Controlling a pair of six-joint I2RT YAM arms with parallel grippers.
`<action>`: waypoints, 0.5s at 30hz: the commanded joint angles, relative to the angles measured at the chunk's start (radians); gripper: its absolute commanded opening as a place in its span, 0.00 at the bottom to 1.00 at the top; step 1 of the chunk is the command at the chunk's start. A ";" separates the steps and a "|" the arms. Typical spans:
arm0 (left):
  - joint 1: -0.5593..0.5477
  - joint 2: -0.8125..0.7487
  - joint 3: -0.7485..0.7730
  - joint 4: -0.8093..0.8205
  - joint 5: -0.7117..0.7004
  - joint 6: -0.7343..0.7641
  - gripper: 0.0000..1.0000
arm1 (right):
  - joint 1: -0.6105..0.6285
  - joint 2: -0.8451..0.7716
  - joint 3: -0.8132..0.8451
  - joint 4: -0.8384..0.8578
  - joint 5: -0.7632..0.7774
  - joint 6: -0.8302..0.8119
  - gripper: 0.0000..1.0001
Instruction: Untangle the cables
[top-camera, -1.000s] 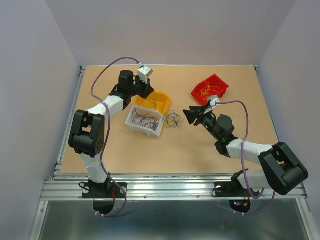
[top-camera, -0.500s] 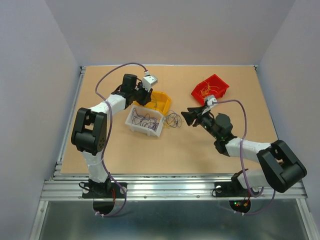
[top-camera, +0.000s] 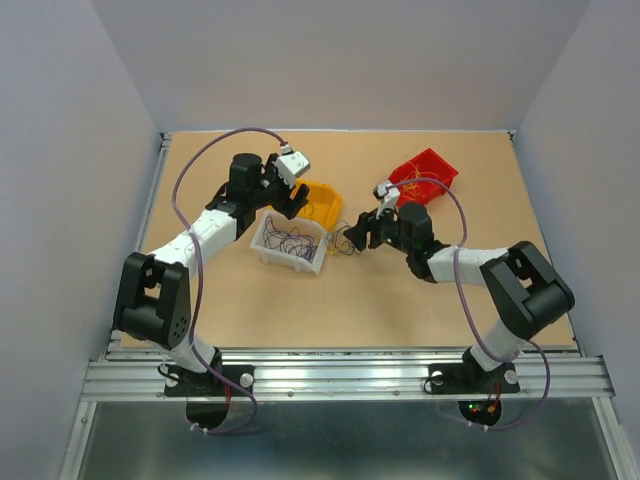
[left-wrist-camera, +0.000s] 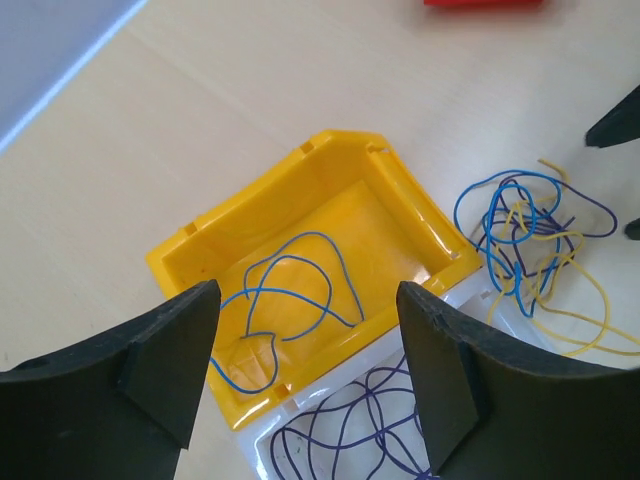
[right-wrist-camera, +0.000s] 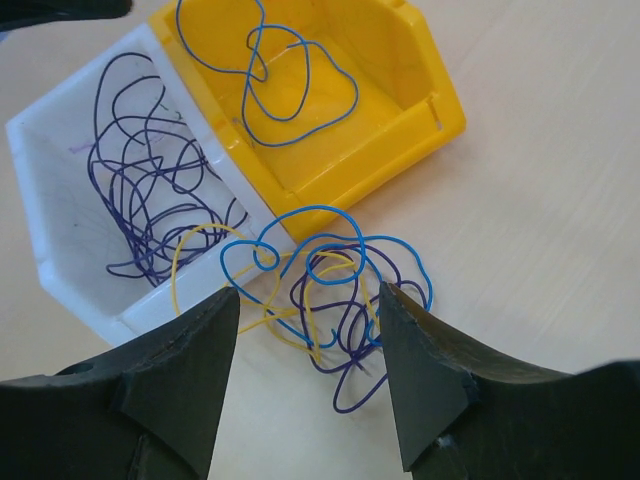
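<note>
A plain, evenly lit booth

We see a tan wooden tabletop (top-camera: 300, 300) closed in by pale grey walls (top-camera: 340, 60) at the back and both sides. A silver metal rail (top-camera: 340, 372) runs along its near edge, with a dull grey metal sheet (top-camera: 340, 440) below. Shadows are soft.

The top camera sits above and behind my bases and looks down from far off over the whole tan desk (top-camera: 300, 300). Each wrist camera looks steeply down from close by, between the black fingers of my left end effector (left-wrist-camera: 305, 320) and my right end effector (right-wrist-camera: 307, 300). All three views share the yellow plastic bin (left-wrist-camera: 345, 200), the white plastic bin (right-wrist-camera: 60, 190) and the loose knot of thin blue, purple and yellow wires (right-wrist-camera: 330, 280) beside them.
</note>
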 joint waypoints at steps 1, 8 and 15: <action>-0.009 -0.070 -0.054 0.108 0.023 0.013 0.83 | 0.007 0.061 0.096 -0.032 -0.003 -0.016 0.63; -0.012 -0.167 -0.149 0.201 0.074 0.029 0.82 | 0.006 0.171 0.175 -0.032 0.037 0.005 0.57; -0.020 -0.268 -0.262 0.324 0.087 0.038 0.82 | 0.007 0.208 0.196 0.004 -0.021 0.007 0.27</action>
